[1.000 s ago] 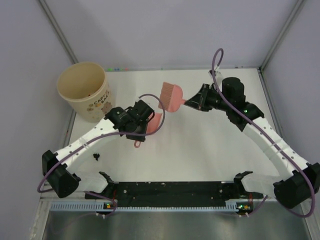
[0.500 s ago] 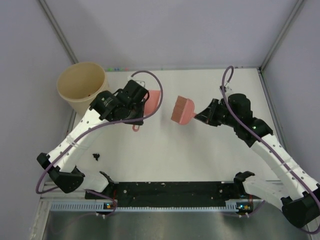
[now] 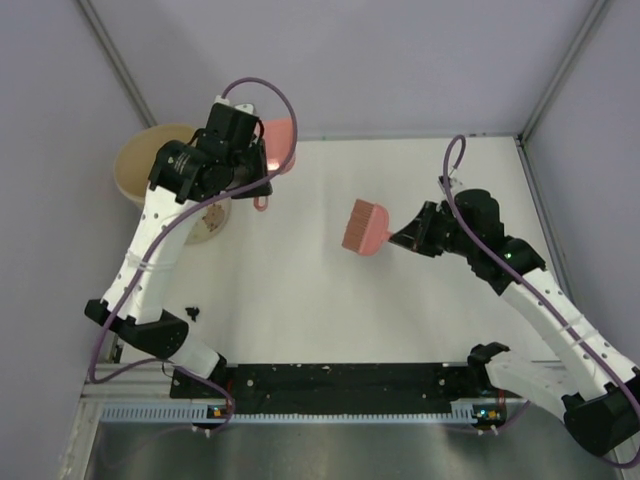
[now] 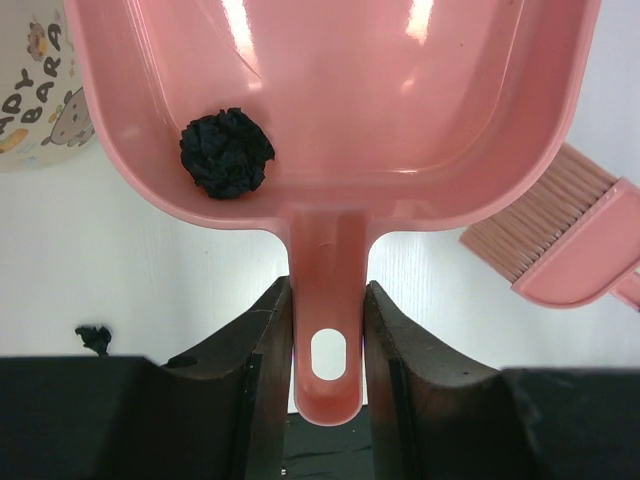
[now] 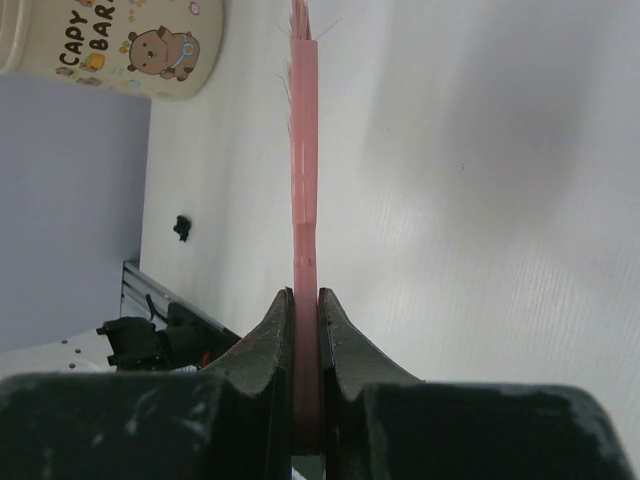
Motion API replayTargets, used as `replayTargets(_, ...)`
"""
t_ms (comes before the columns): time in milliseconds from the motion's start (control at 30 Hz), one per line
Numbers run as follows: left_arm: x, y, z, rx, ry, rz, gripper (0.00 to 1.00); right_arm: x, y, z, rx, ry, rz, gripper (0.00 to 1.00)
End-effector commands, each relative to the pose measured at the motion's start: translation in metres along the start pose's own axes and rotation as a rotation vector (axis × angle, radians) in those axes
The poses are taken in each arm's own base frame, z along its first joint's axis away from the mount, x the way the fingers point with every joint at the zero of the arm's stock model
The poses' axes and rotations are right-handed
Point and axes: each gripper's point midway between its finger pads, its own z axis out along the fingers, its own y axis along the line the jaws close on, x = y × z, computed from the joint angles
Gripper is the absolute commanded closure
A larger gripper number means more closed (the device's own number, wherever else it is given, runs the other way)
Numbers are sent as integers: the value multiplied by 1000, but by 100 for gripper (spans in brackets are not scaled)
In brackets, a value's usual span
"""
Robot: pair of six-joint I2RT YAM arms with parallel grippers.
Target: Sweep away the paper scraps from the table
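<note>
Left gripper pinching dustpan handle; pan held up far left beside cup, one paper scrap inside, not yet tipped out. Right gripper pressed tight on brush, mid-table. Second scrap lies near left on table: unswept.

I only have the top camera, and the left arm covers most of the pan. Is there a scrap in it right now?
Observer: Yes. The left wrist view shows one black scrap lying inside the pan, against its back wall, beside where the handle joins.
Operator: Good. How is the claw gripping it?
Observer: The left claw has one finger pressed to each side of the handle, with the handle's hanging hole between them.
</note>
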Motion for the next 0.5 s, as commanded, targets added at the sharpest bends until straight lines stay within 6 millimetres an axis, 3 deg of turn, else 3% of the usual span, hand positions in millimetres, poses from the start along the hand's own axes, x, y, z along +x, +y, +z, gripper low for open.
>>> replayTargets(0, 11, 20, -12, -11, 100, -32, 100, 5, 6, -7, -35, 0, 7, 100)
replayTargets(467, -42, 41, -17, 118, 26, -279, 100, 16, 3, -9, -34, 32, 33, 100)
